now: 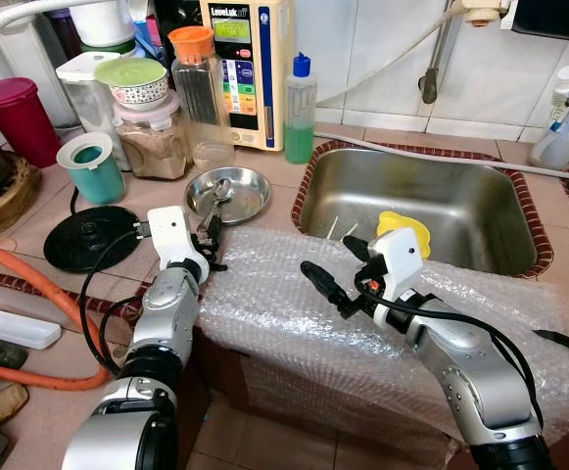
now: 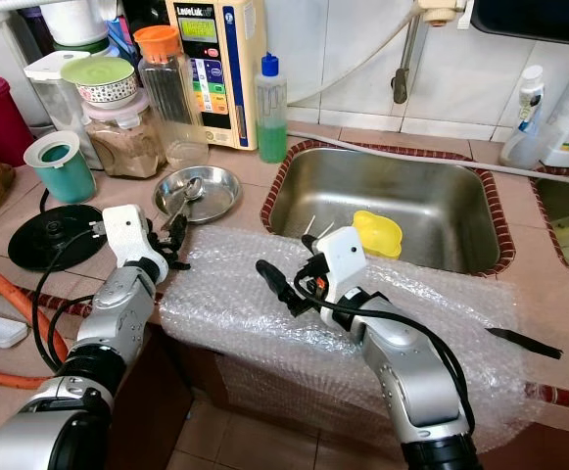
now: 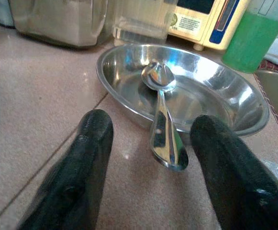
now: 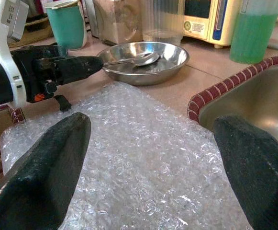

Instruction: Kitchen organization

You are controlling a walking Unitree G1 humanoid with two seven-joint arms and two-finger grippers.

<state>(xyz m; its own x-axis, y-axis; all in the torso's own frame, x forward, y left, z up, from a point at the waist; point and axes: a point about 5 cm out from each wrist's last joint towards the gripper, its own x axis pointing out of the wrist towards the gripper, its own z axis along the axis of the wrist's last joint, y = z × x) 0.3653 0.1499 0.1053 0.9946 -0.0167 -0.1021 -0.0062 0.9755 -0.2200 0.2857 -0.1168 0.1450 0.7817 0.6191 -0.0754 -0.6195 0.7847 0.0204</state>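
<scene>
The left gripper [image 3: 153,158] was positioned low over the counter, at the 6 o'clock edge of a shallow steel dish [image 1: 228,195]. Its two fingers [image 3: 88,143] were spread wide, with the end of a spoon handle between them. A spoon [image 3: 161,120] was laid in the dish, bowl toward the middle and handle carried out over the rim at 6 o'clock, so that the handle end pointed into the gap between the fingers. No contact with the handle was made.

The right gripper [image 1: 335,271] was held above a sheet of bubble wrap [image 1: 362,313] spread along the counter's front edge, at 3 o'clock from the left gripper. Its fingers were likewise wide apart, but empty.

A sink [image 1: 519,259] was set at 3 o'clock from the dish, and a yellow item [image 1: 402,227] was seen in its basin. A green soap bottle [image 1: 300,110], a jar of brown powder [image 1: 153,145], a teal cup [image 1: 93,166] and a black round base [image 1: 90,237] were grouped from 12 to 9 o'clock around the dish.

Progress was judged to be early: the spoon remained in the dish and nothing was gripped. The step in hand was judged to be the approach to the spoon handle. Closing on it, lifting and placing were all left to be done.
</scene>
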